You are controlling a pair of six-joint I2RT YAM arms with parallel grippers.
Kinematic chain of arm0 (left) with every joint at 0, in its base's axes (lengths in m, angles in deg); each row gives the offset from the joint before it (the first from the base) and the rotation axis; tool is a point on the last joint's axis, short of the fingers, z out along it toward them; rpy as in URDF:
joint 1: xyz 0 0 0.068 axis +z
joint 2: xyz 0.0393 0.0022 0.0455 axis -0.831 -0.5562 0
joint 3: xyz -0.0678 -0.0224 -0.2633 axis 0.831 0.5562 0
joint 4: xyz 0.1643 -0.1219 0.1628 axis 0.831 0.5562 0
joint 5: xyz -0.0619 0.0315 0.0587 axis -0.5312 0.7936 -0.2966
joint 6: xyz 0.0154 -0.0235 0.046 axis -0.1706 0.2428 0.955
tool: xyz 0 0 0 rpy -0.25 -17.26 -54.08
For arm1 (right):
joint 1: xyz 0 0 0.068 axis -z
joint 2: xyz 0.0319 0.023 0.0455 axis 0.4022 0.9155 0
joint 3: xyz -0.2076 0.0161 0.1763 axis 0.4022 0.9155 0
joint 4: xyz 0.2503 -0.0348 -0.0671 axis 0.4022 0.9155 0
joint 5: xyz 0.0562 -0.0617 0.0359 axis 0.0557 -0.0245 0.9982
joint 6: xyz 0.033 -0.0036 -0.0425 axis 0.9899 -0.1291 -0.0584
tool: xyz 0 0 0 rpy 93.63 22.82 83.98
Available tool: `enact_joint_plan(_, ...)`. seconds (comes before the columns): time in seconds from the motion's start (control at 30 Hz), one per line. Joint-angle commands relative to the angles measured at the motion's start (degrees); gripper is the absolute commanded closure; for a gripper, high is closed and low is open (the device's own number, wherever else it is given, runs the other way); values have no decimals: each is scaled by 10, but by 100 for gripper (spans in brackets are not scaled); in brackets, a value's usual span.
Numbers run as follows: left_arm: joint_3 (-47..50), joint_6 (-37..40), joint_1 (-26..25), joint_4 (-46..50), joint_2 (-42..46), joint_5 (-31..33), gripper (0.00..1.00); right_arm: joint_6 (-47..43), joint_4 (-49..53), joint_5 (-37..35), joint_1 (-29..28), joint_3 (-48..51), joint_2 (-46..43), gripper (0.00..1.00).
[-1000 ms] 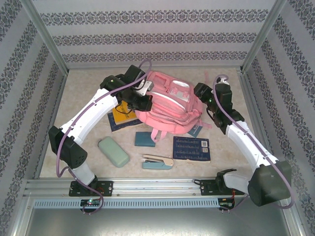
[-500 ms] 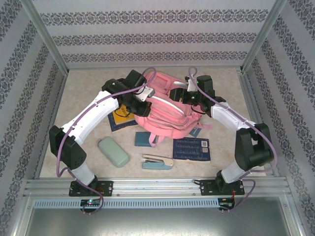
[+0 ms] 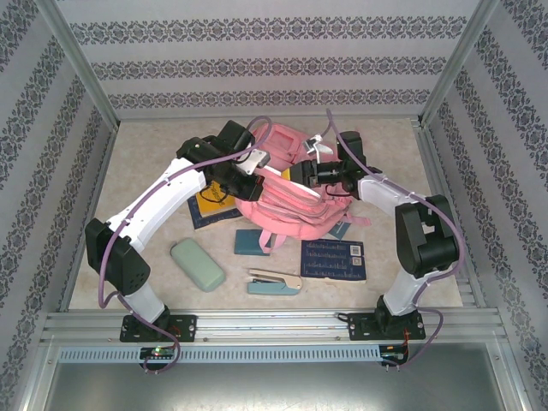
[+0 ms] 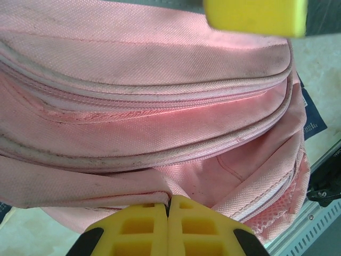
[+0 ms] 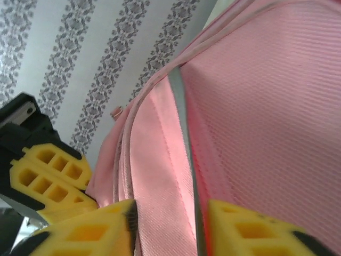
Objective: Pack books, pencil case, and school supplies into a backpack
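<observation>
The pink backpack lies mid-table, its zips and seams close up in the left wrist view. My left gripper is shut on a fold of its fabric at the left top edge. My right gripper reaches in from the right, its jaws closing on a band of pink fabric with a grey stripe. In front lie the mint pencil case, the teal-and-cream stapler, a navy book and a teal book. A yellow book shows under the left arm.
Patterned walls with metal posts close in the table on three sides. A metal rail runs along the near edge by the arm bases. Bare tabletop lies at the far left and beyond the backpack.
The right arm has swung left from the backpack's right side onto its top, and its jaws have narrowed onto the fabric. The left gripper has kept its hold in place.
</observation>
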Motion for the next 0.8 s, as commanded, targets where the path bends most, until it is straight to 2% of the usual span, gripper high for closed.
enact_joint_plan(0.0, -28, 10, 12, -50, -2, -14, 100, 0, -24, 40, -8, -9, 8, 86)
enact_joint_plan(0.07, -34, 5, 16, -57, -9, -14, 100, -2, -26, 23, -10, -8, -5, 100)
enact_joint_plan(0.2, -67, -5, 22, -64, -29, -13, 100, 8, -30, -26, -4, -16, -45, 100)
enact_joint_plan(0.3, -102, -23, 32, -65, -47, 8, 99, 47, -34, -109, 0, -29, -84, 100)
enact_joint_plan(0.33, -111, -32, 35, -65, -51, 12, 91, 57, -27, -133, -1, -37, -94, 100)
enact_joint_plan(0.4, -131, -60, 46, -65, -58, 25, 63, 59, 33, -219, -9, -73, -107, 100)
enact_joint_plan(0.47, -136, -92, 57, -67, -52, 36, 47, 61, 105, -290, -19, -114, -110, 100)
enact_joint_plan(0.53, -126, -120, 67, -70, -32, 65, 42, 73, 139, -353, -35, -143, -114, 100)
enact_joint_plan(0.63, -84, -148, 74, -88, 19, 112, 40, 78, 201, -439, -66, -190, -105, 100)
enact_joint_plan(0.77, -5, -170, 74, -116, 85, 116, 40, 111, 259, -513, -104, -246, -62, 100)
